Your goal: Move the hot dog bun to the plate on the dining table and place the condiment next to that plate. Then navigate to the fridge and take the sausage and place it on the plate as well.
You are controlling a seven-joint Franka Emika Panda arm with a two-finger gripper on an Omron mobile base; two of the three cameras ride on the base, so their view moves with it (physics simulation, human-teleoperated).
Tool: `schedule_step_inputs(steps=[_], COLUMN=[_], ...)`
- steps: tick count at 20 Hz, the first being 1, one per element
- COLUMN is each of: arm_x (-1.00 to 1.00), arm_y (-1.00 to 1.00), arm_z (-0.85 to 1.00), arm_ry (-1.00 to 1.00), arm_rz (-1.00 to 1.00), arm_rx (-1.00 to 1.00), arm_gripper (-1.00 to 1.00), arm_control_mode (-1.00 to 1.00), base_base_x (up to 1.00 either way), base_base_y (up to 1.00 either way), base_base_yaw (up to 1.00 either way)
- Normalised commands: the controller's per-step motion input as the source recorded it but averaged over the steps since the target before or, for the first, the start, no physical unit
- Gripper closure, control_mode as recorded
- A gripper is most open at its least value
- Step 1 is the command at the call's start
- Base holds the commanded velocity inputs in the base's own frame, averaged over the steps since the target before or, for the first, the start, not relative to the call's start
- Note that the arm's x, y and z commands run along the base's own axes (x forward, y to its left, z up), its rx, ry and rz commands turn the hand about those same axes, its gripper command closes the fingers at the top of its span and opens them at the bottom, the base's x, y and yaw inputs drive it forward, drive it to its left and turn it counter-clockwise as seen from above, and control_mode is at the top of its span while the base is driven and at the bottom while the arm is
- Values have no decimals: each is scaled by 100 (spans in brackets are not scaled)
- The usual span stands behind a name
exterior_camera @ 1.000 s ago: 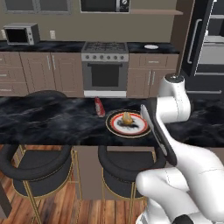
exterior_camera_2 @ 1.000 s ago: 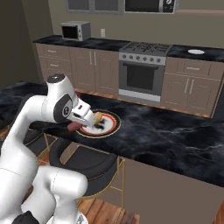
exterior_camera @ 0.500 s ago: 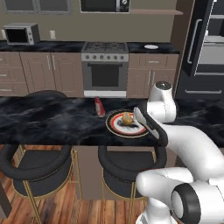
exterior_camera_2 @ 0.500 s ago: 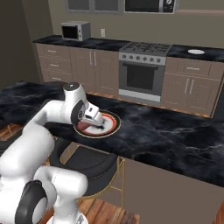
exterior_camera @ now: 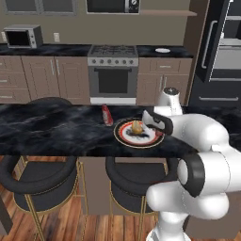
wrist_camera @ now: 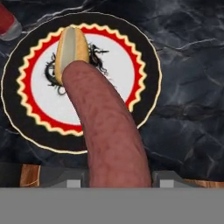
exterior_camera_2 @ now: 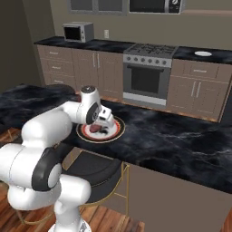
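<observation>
One plate (wrist_camera: 146, 65) — one hot dog bun (wrist_camera: 72, 48), one sausage (wrist_camera: 111, 135), one condiment (exterior_camera: 107, 114). Two black stools (exterior_camera: 44, 176) near the dining table (exterior_camera: 56, 132) — two microwaves (exterior_camera: 22, 36), one oven (exterior_camera: 113, 77), far.

No text, label or number can be read anywhere

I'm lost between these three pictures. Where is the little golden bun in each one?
Left base view: the hot dog bun lies on the plate, just left of the robot's hand.
Right base view: I cannot make the bun out; the arm covers much of the plate.
Hand view: bun at upper left on the plate, beyond the sausage.
Shared landmark: the red-rimmed plate.
</observation>
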Motion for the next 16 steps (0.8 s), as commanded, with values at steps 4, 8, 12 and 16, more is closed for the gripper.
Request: schedule_step_inputs(steps=[4, 8, 12, 16], arm_x=[65, 57, 37, 29], arm_y=[0, 0, 0, 0], arm_z=[-38, -42, -49, -49], arm_ry=[8, 6, 4, 5], arm_rz=[1, 0, 1, 0], arm_rx=[0, 0, 0, 0], arm_gripper=[100, 100, 100, 100], arm_control_mode=[-100, -100, -100, -100], base_base_x=[0, 0, 0, 0], base_base_y=[0, 0, 0, 0], base_base_yaw=[0, 0, 0, 0])
